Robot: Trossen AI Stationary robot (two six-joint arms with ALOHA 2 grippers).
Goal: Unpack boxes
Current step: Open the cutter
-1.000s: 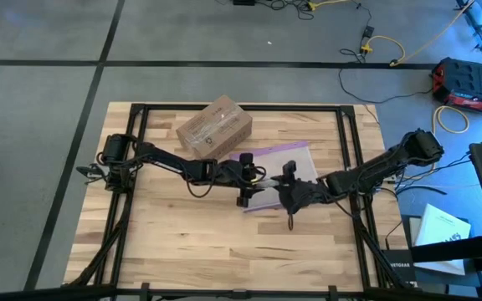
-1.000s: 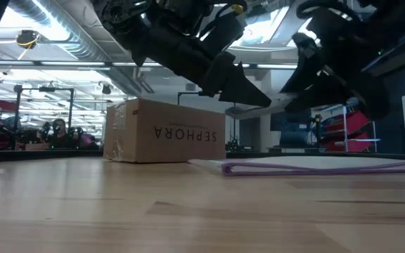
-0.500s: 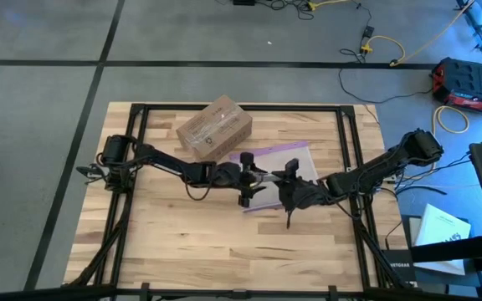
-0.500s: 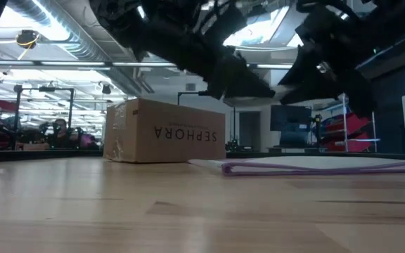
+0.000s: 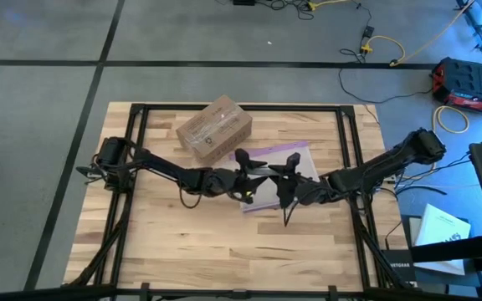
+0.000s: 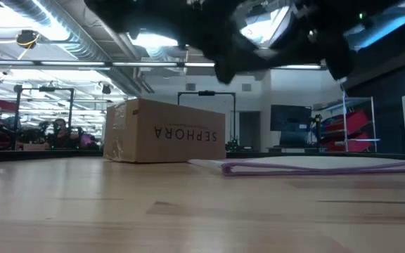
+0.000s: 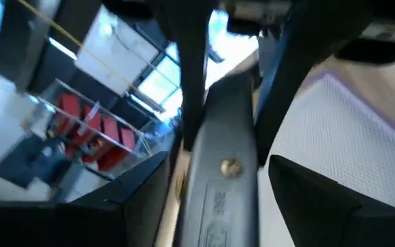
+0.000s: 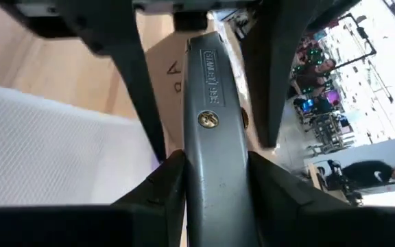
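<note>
Where the high view looks straight down on the light wooden slatted desk [image 5: 224, 251], the small plain brown cardboard box [image 5: 214, 127] with a pale label lies toward the far edge, left of centre. A clear plastic bag with a purple zip edge [image 5: 304, 159] lies flat just right of the box. The left gripper [image 5: 256, 177] and the right gripper [image 5: 281, 182] meet above the bag at mid-desk, close together. Neither touches the bag.

At desk height, the low view shows the box [image 6: 166, 131] standing on the desk [image 6: 188, 211], its black "SEPHORA" lettering upside down on the facing side. The bag [image 6: 322, 166] lies flat to the right of the box, its purple edge toward the camera. Both arms show only as dark blurred shapes overhead, clear of the desk.

Past the left arm's own fingers [image 7: 307, 199], the left wrist view shows a grey metal utility knife [image 7: 221, 185] with a brass screw. The knife runs between these fingers, and the opposite gripper's dark fingers flank its far end. The textured bag [image 7: 334, 137] lies beneath.

Likewise, the right wrist view shows the knife [image 8: 214, 137] clamped between the right arm's fingers [image 8: 156, 192], which press on both sides of its body. The left gripper's fingers [image 8: 132, 75] bracket the far end of the handle; whether they grip it cannot be told. The box [image 8: 173, 65] lies beyond, and a person in dark clothing [image 8: 365, 171] appears in the room behind.
</note>
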